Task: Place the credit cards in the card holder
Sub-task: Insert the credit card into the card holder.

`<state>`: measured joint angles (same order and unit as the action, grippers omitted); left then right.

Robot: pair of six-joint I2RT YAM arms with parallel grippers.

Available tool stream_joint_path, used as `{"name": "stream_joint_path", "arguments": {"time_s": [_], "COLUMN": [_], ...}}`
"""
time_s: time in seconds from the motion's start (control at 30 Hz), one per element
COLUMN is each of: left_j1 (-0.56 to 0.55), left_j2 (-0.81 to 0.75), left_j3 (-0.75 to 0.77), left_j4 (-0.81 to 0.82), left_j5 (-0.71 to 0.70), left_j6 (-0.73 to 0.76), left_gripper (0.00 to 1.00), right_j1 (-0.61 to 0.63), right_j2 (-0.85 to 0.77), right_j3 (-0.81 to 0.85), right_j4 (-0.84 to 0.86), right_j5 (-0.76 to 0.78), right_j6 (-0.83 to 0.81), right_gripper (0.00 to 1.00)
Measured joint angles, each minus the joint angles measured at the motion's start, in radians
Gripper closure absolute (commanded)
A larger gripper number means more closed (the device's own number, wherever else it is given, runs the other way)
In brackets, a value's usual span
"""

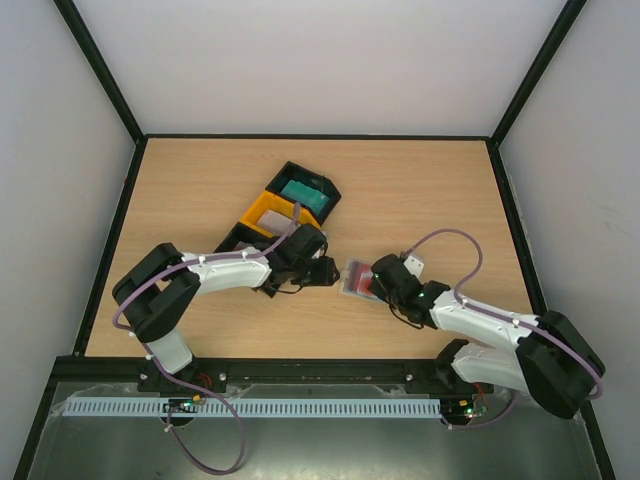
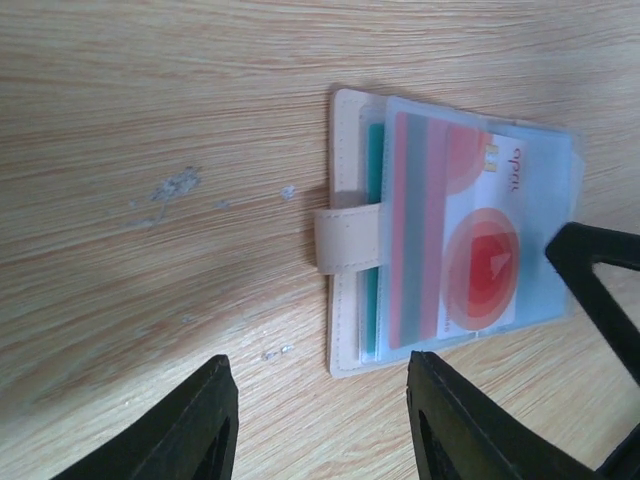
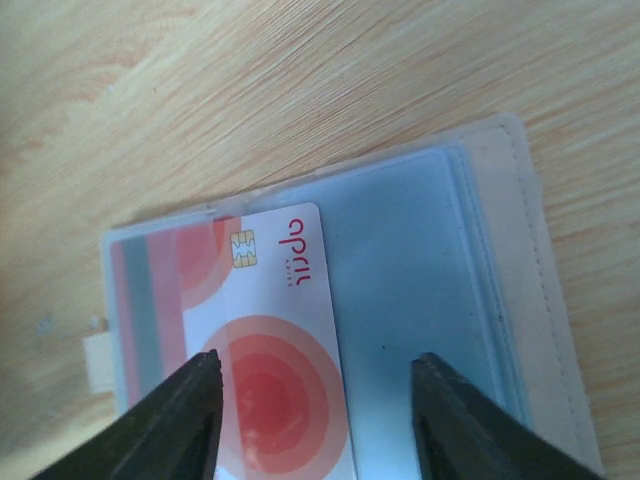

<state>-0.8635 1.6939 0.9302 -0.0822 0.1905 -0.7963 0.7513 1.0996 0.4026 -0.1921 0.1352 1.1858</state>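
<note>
wooden table (image 1: 420, 190), black and yellow trays (image 1: 262, 210) holding teal cards (image 1: 303, 192), left gripper (image 2: 320, 400) part open, empty, beside beige card holder (image 2: 350, 230) lying unfolded mid-table, right gripper (image 3: 315, 400) spread open above it, empty, red-and-white credit card (image 3: 280, 330) partly in clear slot

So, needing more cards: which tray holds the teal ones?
The black tray farthest from the arms: teal cards lie inside. The yellow tray beside it shows no teal; the nearer black tray is largely hidden.
</note>
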Motion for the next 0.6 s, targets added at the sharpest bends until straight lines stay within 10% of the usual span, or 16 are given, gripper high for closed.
{"name": "stream_joint_path", "arguments": {"time_s": [0.6], "left_j1": [0.0], "left_j2": [0.132], "left_j3": [0.044], "left_j4": [0.048], "left_j5": [0.065], "left_j6": [-0.003], "left_gripper": [0.63], "right_j1": [-0.016], "right_j2": [0.16], "right_j3": [0.059], "right_j4": [0.016], "right_j5": [-0.058], "right_j6": [-0.156], "right_gripper": [0.72]}}
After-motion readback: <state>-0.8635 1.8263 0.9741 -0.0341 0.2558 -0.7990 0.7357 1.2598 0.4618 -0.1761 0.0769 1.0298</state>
